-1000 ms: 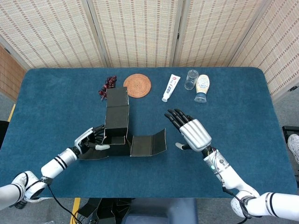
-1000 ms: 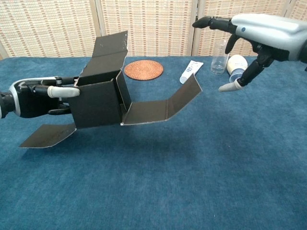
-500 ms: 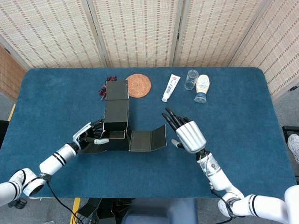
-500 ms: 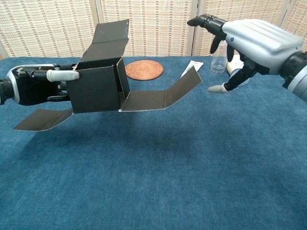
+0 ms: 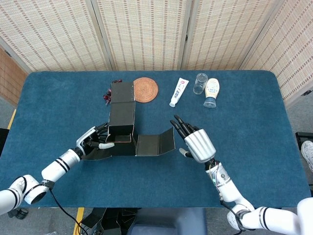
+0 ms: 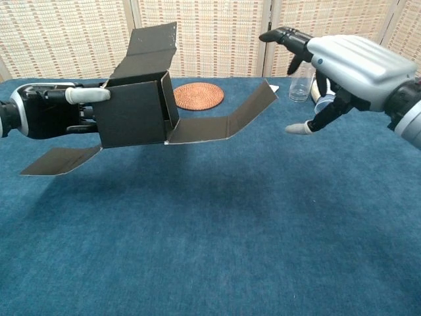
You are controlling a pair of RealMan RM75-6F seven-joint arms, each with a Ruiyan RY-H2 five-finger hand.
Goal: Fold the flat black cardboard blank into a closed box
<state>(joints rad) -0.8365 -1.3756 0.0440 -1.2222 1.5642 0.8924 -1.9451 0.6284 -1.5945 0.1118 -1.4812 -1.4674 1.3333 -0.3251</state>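
Observation:
The black cardboard box (image 5: 122, 134) (image 6: 135, 117) is partly folded and held off the blue table. Its body is a square tube; a long flap (image 5: 122, 98) (image 6: 148, 46) rises at the back, a creased flap (image 5: 156, 143) (image 6: 223, 118) sticks out to the right, and a smaller flap (image 6: 59, 160) hangs at the left. My left hand (image 5: 93, 142) (image 6: 46, 115) grips the box's left side, thumb on the front face. My right hand (image 5: 194, 142) (image 6: 342, 62) hovers open just right of the creased flap, fingers spread, not touching it.
Along the table's far side lie a round woven coaster (image 5: 144, 89) (image 6: 196, 95), dark grapes (image 5: 107, 95), a white tube (image 5: 179, 91), a clear glass (image 5: 200, 82) (image 6: 300, 82) and a small overturned bottle (image 5: 211, 92). Woven screens stand behind the table.
My left hand has lifted the box higher off the table and slightly back. My right hand has barely moved, still open.

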